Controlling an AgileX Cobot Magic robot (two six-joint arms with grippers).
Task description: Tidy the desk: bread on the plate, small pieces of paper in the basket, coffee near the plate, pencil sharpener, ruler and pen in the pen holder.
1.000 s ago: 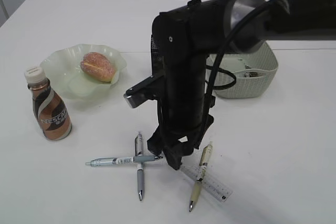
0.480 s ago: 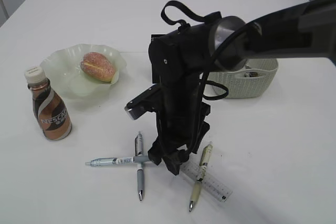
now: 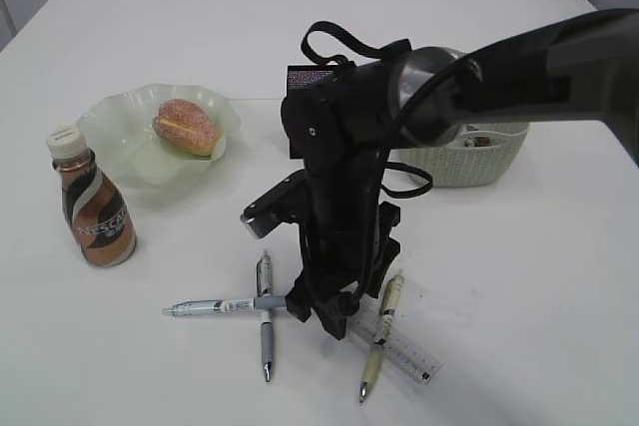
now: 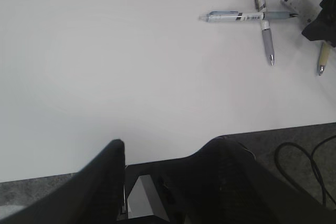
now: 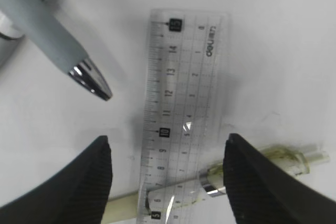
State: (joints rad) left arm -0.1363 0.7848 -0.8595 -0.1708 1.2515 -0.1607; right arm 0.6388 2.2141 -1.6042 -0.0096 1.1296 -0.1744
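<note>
A: Checking the right gripper (image 3: pixel 329 318): it stands low over the desk (image 3: pixel 519 276), jaws spread, one on either side of the ruler (image 5: pixel 181 114), grasping nothing.

B: Ruler position?

A: Flat on the desk, with a beige pen (image 3: pixel 380 336) lying across its middle. Two grey pens (image 3: pixel 264 311) lie crossed just beside it.

B: Left gripper (image 4: pixel 173 153)?

A: Released, empty, hanging at the near edge of the desk, well apart from the pens.

B: Other items?

A: Bread (image 3: pixel 186 127) on the plate (image 3: pixel 120 132); coffee (image 3: pixel 92 202) upright near the plate; basket (image 3: pixel 469 162) and pen holder (image 3: pixel 300 82) behind the right arm, partly hidden.
</note>
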